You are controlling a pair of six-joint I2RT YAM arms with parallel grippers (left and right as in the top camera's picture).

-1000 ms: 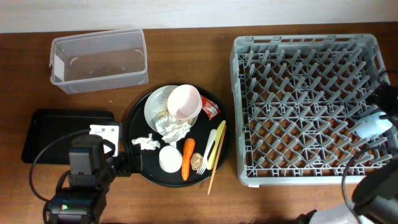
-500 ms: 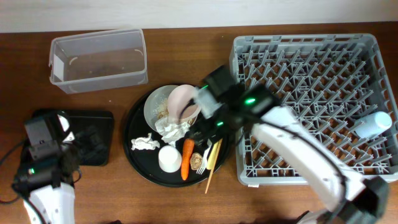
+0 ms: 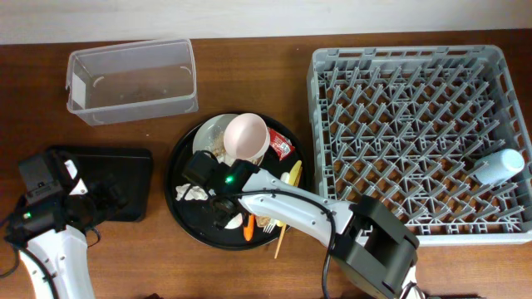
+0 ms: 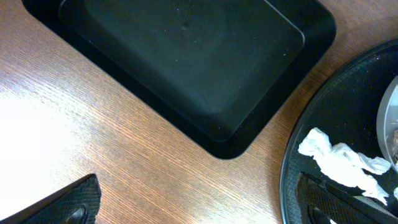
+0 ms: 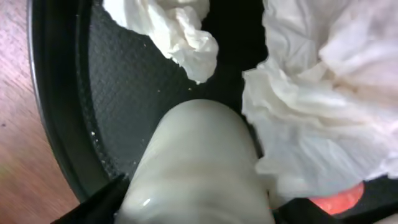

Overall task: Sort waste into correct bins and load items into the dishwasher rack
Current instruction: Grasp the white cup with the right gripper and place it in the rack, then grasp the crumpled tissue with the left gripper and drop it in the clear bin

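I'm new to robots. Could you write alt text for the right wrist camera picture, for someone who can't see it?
A small white cup fills the close-up, flanked by the dark fingers of the right pincer, on a round black tray. Crumpled white tissues lie beside it.

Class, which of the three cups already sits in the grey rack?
The light blue cup, lying on its side at the right edge of the rack. The pink cup and small white cup are on the round black tray.

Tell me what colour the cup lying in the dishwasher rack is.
The cup is light blue; the overhead view shows it best.
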